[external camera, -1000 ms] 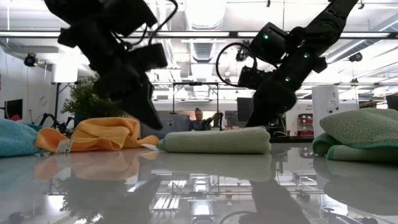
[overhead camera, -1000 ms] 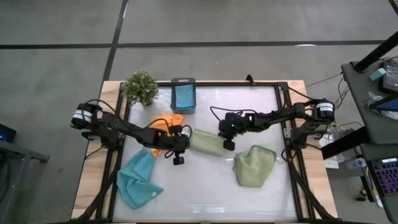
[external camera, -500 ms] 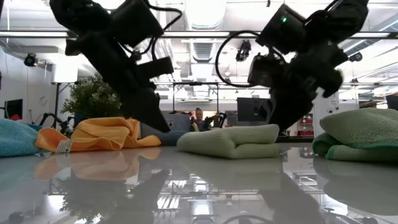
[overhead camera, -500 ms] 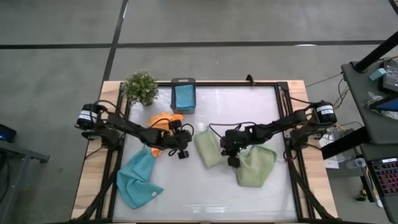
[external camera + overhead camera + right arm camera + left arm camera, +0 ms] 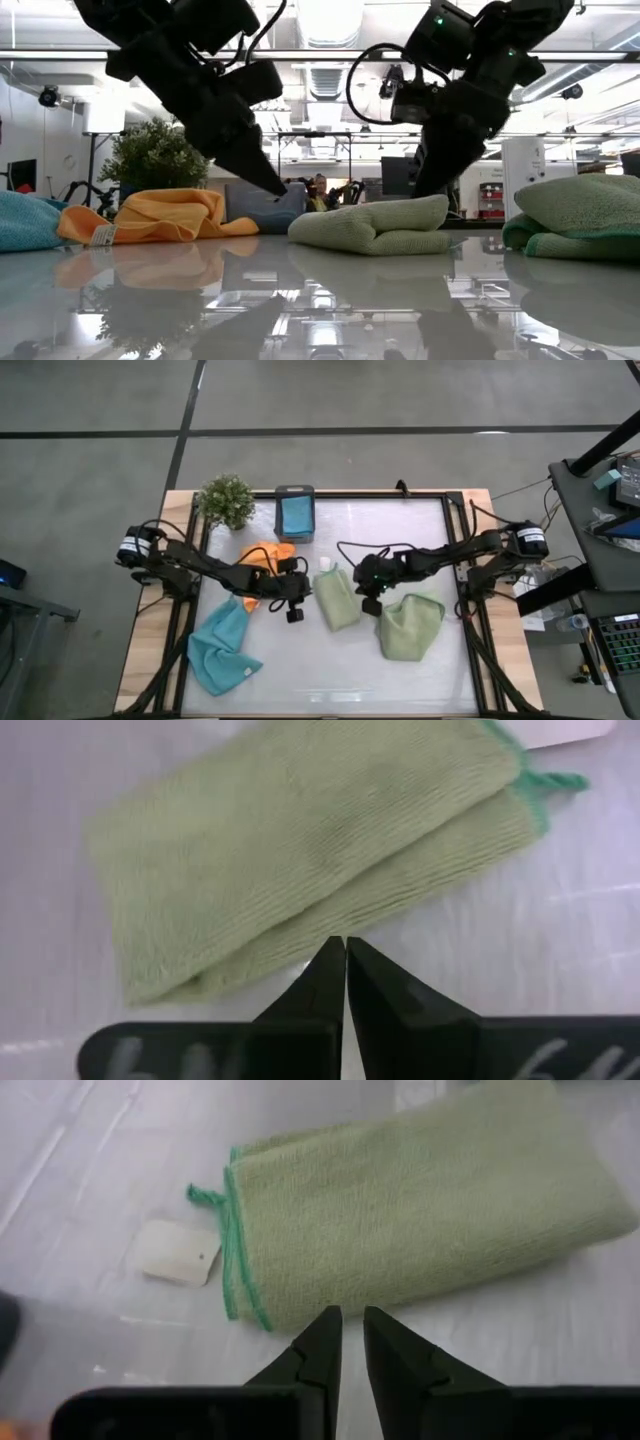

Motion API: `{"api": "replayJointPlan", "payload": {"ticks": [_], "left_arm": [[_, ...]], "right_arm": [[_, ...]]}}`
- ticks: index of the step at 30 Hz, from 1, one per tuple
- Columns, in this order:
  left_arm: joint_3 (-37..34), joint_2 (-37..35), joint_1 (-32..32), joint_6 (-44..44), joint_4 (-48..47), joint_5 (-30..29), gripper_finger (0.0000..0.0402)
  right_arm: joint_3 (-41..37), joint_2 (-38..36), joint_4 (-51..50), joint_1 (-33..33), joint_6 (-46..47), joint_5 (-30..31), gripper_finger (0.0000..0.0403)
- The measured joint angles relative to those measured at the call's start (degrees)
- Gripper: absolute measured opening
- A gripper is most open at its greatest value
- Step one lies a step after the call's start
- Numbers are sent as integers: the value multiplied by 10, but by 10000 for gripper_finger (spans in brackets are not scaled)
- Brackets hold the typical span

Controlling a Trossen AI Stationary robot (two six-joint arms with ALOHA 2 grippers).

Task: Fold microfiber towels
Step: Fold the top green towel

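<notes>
2 robot arms are hovering on either side of a folded green towel near the middle of a white tabletop.

The folded green towel (image 5: 337, 598) is lying flat, its white tag (image 5: 178, 1252) sticking out toward the far edge. The left gripper (image 5: 294, 616) is hanging just beside one long side of it, fingers (image 5: 318, 1342) almost together with a thin gap and holding nothing. The right gripper (image 5: 367, 607) is sitting just beside the other long side, fingers pressed together and empty. A second green towel (image 5: 408, 626), loosely heaped, is lying toward the right edge. An orange towel (image 5: 264, 554) is bunched behind the left arm. 1 blue towel (image 5: 221, 648) is crumpled near the front left corner, and another blue towel (image 5: 295, 515) is resting in a dark box (image 5: 294, 490) at the far edge, beside a potted plant (image 5: 226, 500).
</notes>
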Motion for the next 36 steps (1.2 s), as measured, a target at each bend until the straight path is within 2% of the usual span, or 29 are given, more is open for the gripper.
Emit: {"api": "replayJointPlan", "payload": {"ticks": [5, 13, 20, 30, 36], "left_arm": [[0, 0, 0, 13, 16, 0, 33], [-1, 0, 2, 19, 16, -6, 33], [-1, 0, 2, 20, 17, -7, 33], [-2, 0, 2, 19, 16, -11, 33], [-2, 0, 2, 19, 16, -11, 33]], "right_arm": [[0, -7, 20, -28, 49, -32, 32], [2, 24, 105, -68, 148, -35, 126], [42, 69, 114, -87, 146, -36, 184], [98, 132, 78, -91, 133, -36, 186], [109, 136, 75, -91, 120, -36, 154]]}}
